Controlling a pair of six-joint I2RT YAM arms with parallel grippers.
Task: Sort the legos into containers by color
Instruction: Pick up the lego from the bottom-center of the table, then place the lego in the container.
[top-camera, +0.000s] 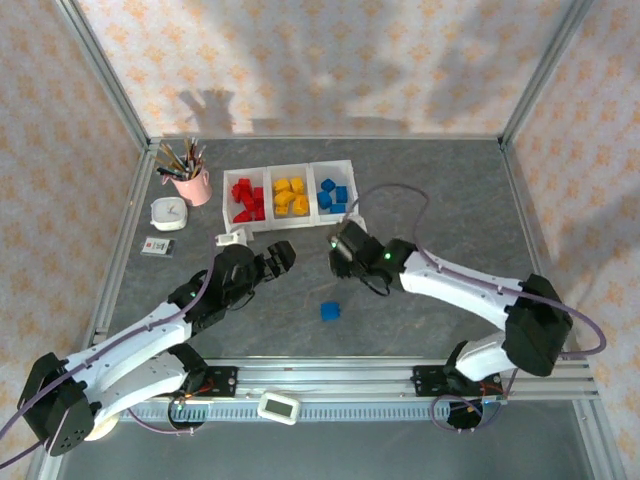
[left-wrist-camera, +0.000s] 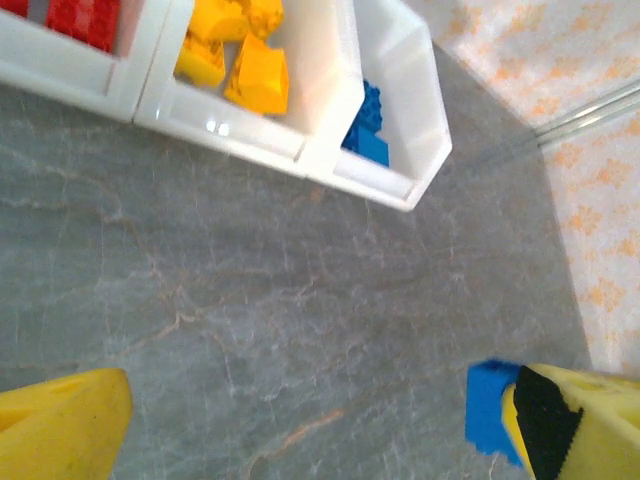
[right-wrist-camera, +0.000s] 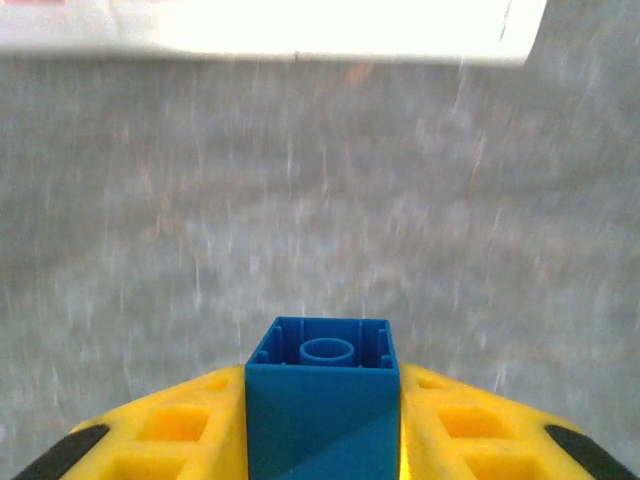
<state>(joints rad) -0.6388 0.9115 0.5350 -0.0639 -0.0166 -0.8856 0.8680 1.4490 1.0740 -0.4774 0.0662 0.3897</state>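
**Blue brick gripped, just short of the containers**

The right gripper (top-camera: 345, 250) is closed on a held blue brick (right-wrist-camera: 322, 385). Its yellow fingers (right-wrist-camera: 180, 425) pinch two opposite side walls, and the brick's hollow underside shows in the wrist view. The gripper hangs just in front of the containers (top-camera: 288, 166), roughly in line with the right-hand compartment, where other blue bricks (top-camera: 333, 194) lie. Yellow bricks (top-camera: 290, 196) sit in the middle compartment and red bricks (top-camera: 246, 200) in the left one. A loose blue brick (top-camera: 330, 311) lies on the table well in front of the containers, between the two arms. The left gripper (top-camera: 275, 258) hovers in front of the left and middle compartments, its jaws wide and empty.

The bricks look light, rigid and smooth-sided. A flat squeeze across parallel walls, as here, should hold one firmly. A grip on a corner or over the studs would likely let it twist or slip out. They do not look fragile, so a short drop into a compartment should do no harm.
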